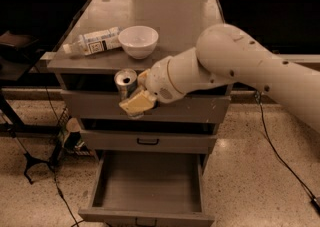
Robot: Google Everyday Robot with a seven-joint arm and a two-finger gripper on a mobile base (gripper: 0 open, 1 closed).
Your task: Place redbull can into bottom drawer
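My gripper (134,96) is shut on the redbull can (126,85), a slim silver can with its pull-tab top facing up. It holds the can upright in the air, just off the front edge of the cabinet top, in front of the top drawer. The bottom drawer (148,213) is pulled wide open below, a shallow grey tray with nothing in it. The can hangs above the drawer's left half, well above it.
A white bowl (138,41) and a lying white plastic bottle (94,41) rest on the cabinet top (185,26). The middle drawer (148,141) is shut. Cables and a stand lie on the floor at left (35,163).
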